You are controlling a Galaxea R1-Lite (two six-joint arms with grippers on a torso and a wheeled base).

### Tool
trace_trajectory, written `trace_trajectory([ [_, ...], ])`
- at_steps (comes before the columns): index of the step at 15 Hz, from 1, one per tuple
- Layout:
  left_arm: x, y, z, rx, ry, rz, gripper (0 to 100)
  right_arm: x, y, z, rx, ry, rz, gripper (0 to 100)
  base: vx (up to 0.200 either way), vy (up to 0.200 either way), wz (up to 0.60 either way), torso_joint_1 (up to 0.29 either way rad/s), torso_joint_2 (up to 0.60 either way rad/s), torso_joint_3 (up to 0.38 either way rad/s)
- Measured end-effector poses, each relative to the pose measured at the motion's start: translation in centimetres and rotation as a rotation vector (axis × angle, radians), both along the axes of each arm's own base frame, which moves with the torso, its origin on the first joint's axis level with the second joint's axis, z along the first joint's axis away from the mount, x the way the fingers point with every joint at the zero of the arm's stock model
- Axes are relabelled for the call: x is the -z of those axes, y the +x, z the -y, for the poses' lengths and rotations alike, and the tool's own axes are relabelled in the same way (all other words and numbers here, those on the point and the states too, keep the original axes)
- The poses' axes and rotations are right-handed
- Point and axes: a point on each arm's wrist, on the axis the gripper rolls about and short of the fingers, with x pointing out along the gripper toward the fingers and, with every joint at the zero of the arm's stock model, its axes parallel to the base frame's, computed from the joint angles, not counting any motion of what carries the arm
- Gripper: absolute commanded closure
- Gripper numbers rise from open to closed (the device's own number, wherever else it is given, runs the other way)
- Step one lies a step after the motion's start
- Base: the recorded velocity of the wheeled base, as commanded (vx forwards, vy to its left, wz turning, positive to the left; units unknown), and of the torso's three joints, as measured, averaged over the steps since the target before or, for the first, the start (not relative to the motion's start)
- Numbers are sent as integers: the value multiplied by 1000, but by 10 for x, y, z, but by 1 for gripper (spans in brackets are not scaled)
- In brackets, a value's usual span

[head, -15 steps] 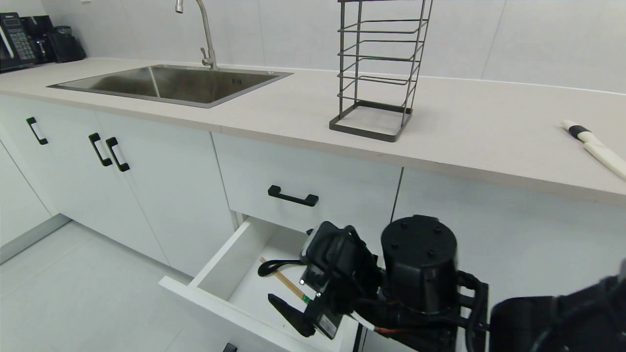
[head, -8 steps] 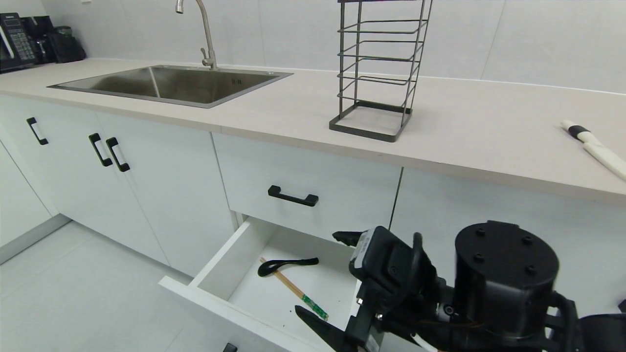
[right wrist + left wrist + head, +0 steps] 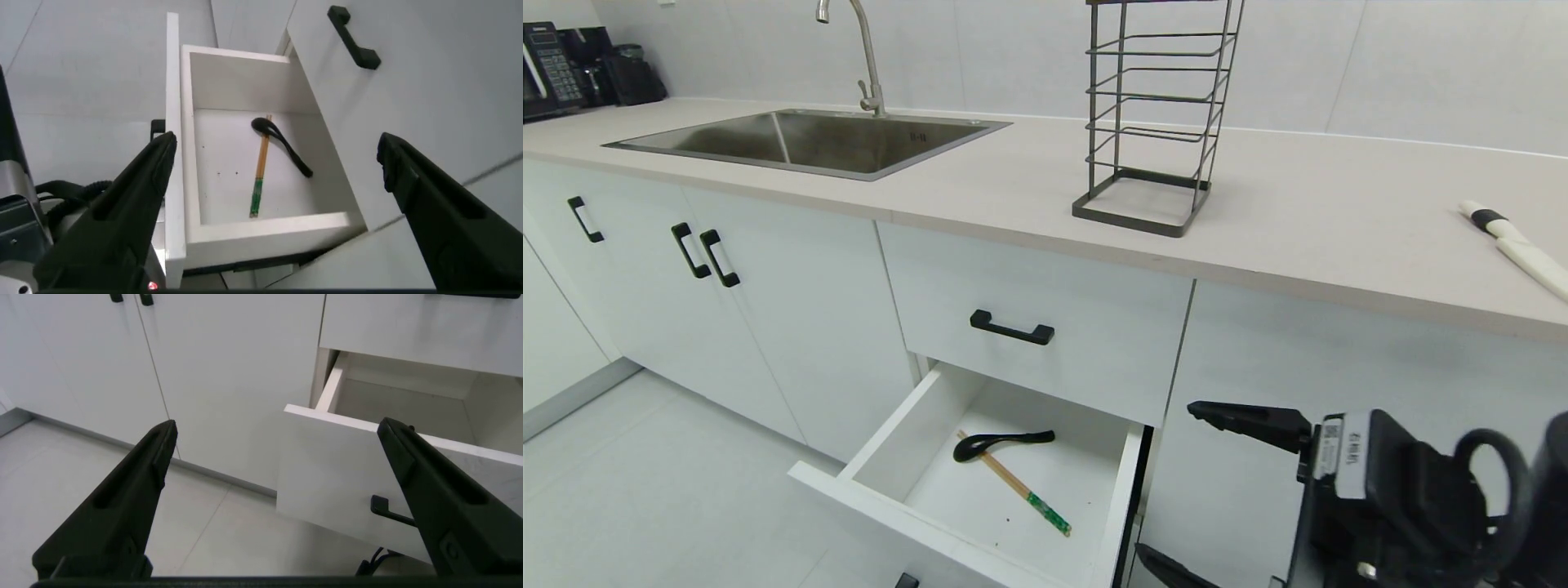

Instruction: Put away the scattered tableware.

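Observation:
The lower drawer stands pulled out. Inside it lie a black spoon and a wooden chopstick with a green end, crossing near the spoon's bowl. My right gripper is open and holds nothing, to the right of the drawer in front of the cabinet face. Its wrist view looks down on the spoon and the chopstick in the drawer. My left gripper is open and holds nothing, low in front of the drawer front. A white knife with a black band lies on the counter at the far right.
A dark wire rack stands on the counter, with the sink and tap to its left. A shut drawer with a black handle sits above the open one. Cabinet doors and bare floor lie left.
My right arm has pulled away to the right from over the drawer, uncovering the spoon and chopstick. Nothing in the drawer or on the counter has moved.

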Motion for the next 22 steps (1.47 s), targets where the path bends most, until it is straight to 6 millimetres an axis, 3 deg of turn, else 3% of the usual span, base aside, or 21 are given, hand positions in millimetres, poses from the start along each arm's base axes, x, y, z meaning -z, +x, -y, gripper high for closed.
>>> trace_trajectory([
  [3, 0, 0, 0, 0, 0, 0, 0, -2, -16, 29, 23, 14, 15, 0, 0, 0, 0, 0, 0, 0],
  [8, 0, 0, 0, 0, 0, 0, 0, -8, -59, 100, 117, 126, 113, 0, 0, 0, 0, 0, 0, 0],
  [12, 0, 0, 0, 0, 0, 0, 0, 4, -92, 141, 200, 173, 185, 0, 0, 0, 0, 0, 0, 0],
  [16, 0, 0, 0, 0, 0, 0, 0, 6, -104, 158, 441, 238, 277, 0, 0, 0, 0, 0, 0, 0],
  [22, 0, 0, 0, 1, 3, 0, 0, 13, -130, 163, 676, 258, 469, 0, 0, 0, 0, 0, 0, 0],
])
